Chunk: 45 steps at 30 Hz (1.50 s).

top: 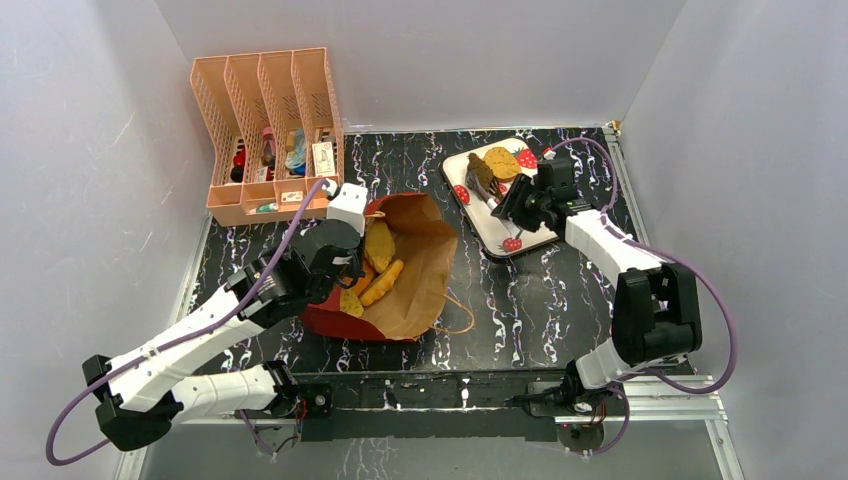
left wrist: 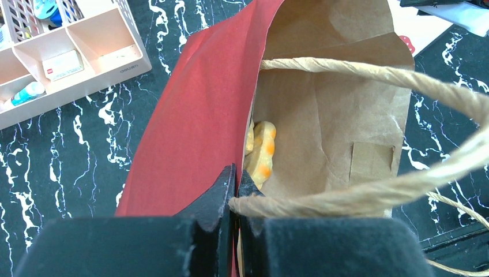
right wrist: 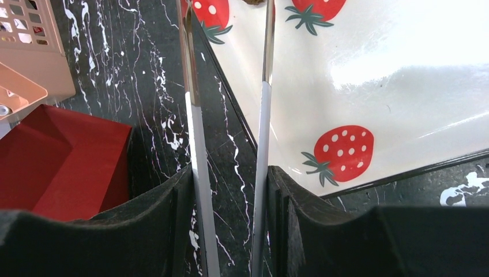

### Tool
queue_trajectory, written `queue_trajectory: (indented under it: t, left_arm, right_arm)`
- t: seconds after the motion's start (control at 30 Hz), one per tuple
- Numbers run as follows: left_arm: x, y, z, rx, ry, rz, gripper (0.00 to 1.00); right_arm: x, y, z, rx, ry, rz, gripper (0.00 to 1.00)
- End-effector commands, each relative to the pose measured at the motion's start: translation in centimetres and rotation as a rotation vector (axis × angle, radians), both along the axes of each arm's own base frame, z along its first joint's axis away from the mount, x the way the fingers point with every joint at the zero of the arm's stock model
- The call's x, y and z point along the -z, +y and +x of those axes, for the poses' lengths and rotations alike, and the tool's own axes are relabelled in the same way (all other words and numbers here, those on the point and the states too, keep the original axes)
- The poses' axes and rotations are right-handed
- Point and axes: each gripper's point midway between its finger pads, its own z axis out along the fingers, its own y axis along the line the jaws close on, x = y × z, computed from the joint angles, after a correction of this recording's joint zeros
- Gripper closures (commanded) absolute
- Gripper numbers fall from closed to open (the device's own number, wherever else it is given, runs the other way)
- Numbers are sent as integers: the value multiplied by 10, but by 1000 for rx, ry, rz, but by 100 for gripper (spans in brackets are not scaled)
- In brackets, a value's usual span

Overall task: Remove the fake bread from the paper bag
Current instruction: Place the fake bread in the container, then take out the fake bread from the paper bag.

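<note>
The left claw [left wrist: 235, 190] is pinched shut on the thin red rim of the paper bag [left wrist: 196, 115], which looks light and floppy. Just ahead of it, inside, lies the fake bread [left wrist: 262, 153], probably light, firm and smooth. The right claw [right wrist: 229, 176], half closed, grips tongs [right wrist: 196, 133] over the strawberry tray [right wrist: 403, 86]; take each piece across its middle.

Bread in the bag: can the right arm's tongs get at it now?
Probably yes: the left gripper pinches the paper bag's rim, its mouth gapes, the bread lies exposed to the tongs.
</note>
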Motion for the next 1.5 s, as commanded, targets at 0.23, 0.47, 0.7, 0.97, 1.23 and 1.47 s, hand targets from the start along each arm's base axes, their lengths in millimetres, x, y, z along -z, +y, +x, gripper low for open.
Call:
queue_trajectory:
  t: [0.23, 0.47, 0.7, 0.97, 1.23, 1.47]
  left_arm:
    - [-25, -2, -1, 4, -52, -88, 100]
    - [-22, -2, -3, 16, -46, -84, 100]
    - [-16, -2, -4, 35, -40, -67, 100]
    - [-4, -9, -3, 54, -24, -57, 100]
    - [12, -28, 4, 79, 3, -52, 100]
    - [12, -44, 11, 99, 0, -61, 100]
  right_arm:
    - [-40, -11, -8, 17, -111, -20, 58]
    - [-50, -14, -19, 24, -113, -23, 60]
    - [-92, -13, -45, 21, -187, 16, 62]
    - [-161, -6, -91, -9, -281, 71, 62]
    - [-202, 0, -134, -75, -320, 119, 62]
    - [-224, 3, -171, -163, -324, 132, 63]
